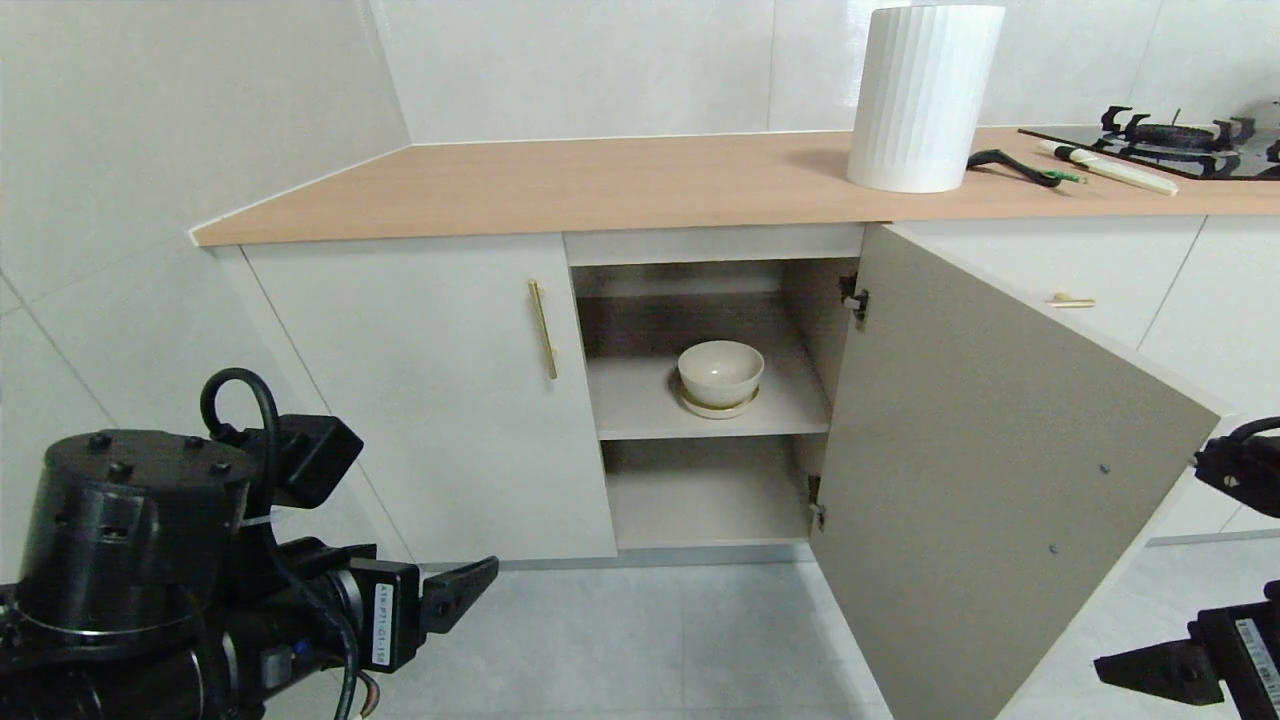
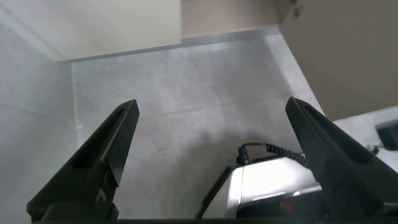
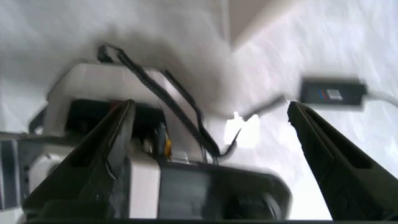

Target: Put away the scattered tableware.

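A cream bowl (image 1: pixel 720 372) sat on a matching saucer (image 1: pixel 716 407) on the upper shelf (image 1: pixel 640 405) of an open kitchen cabinet, near the shelf's front edge and a little toward the hinge side, with shelf surface showing on both sides of it. The lower shelf (image 1: pixel 700 500) lay beneath, just above the floor (image 1: pixel 620 630). The cabinet door (image 1: pixel 980 440) stood swung wide to the robot's right, its free edge reaching out over the floor tiles toward the right arm. The neighbouring door (image 1: pixel 430 400) on the left was shut, its brass handle (image 1: pixel 543 328) running upright beside the opening. The left end effector (image 2: pixel 211 106) hung low over the floor in front of that shut door, fingers spread wide apart and gripping nothing. The right end effector (image 3: pixel 211 104) was also open, its fingers well apart, low at the robot's right beside the swung door's outer edge. Pale floor tiles stretched between the two arms up to the cabinet's base. On the wooden tabletop (image 1: pixel 600 180) above, a tall white ribbed cylinder (image 1: pixel 922 95) stood near the front edge just right of the opening, with a black-handled utensil (image 1: pixel 1010 165) and a cream-coloured utensil (image 1: pixel 1105 167) lying just beside it, next to a gas hob (image 1: pixel 1180 140).
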Motion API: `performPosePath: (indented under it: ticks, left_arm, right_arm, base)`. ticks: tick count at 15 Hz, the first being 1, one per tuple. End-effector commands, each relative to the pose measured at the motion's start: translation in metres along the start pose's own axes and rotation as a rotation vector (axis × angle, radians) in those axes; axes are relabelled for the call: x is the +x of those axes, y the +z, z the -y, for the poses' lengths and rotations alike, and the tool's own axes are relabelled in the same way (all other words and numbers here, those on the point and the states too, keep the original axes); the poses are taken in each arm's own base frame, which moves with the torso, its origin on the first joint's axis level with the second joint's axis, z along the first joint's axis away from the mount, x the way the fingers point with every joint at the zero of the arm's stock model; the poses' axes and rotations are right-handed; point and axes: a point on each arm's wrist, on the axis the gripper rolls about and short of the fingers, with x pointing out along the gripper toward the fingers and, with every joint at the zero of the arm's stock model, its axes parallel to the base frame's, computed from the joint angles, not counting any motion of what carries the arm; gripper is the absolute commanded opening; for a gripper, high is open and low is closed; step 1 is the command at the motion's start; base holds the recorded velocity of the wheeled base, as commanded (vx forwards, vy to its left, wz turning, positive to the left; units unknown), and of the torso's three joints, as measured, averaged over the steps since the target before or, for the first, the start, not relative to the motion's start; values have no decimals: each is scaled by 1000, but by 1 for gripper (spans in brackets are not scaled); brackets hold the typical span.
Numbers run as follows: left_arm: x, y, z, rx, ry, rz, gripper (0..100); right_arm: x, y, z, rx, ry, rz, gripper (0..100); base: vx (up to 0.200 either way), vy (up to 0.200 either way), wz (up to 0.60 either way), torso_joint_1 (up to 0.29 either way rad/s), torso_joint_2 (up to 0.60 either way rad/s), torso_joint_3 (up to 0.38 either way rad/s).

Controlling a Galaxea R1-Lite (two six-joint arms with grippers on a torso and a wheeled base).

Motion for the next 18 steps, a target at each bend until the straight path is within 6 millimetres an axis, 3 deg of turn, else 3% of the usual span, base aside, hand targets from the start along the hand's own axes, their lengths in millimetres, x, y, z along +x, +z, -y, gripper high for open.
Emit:
performPosePath:
  ticks: [1, 4, 9, 13, 14, 18]
  left_arm:
    - [0, 0, 0, -1, 1, -1, 100]
    - [0, -1, 0, 0, 1, -2, 100]
    - [1, -1, 0, 0, 2, -4, 100]
    - [0, -1, 0, 0, 1, -2, 100]
    - [0, -1, 0, -2, 0, -3, 100]
    - [0, -1, 0, 0, 0, -3, 100]
  right_arm:
    - [-13, 7, 13, 37, -39, 17, 100]
    - [-29, 14, 37, 113, -135, 26, 100]
    - [-33, 25, 79, 219, -305, 27, 100]
    - [-5, 45, 91, 259, -319, 44, 100]
    - [17, 54, 95, 294, -320, 58, 100]
    - [58, 65, 97, 338, -301, 128, 100]
  base:
    - [0, 0, 0, 0, 0, 0]
    - [0, 0, 0, 0, 0, 0]
    - [0, 0, 0, 0, 0, 0]
    - [0, 0, 0, 0, 0, 0]
    - [0, 0, 0, 0, 0, 0]
    - [0, 0, 0, 0, 0, 0]
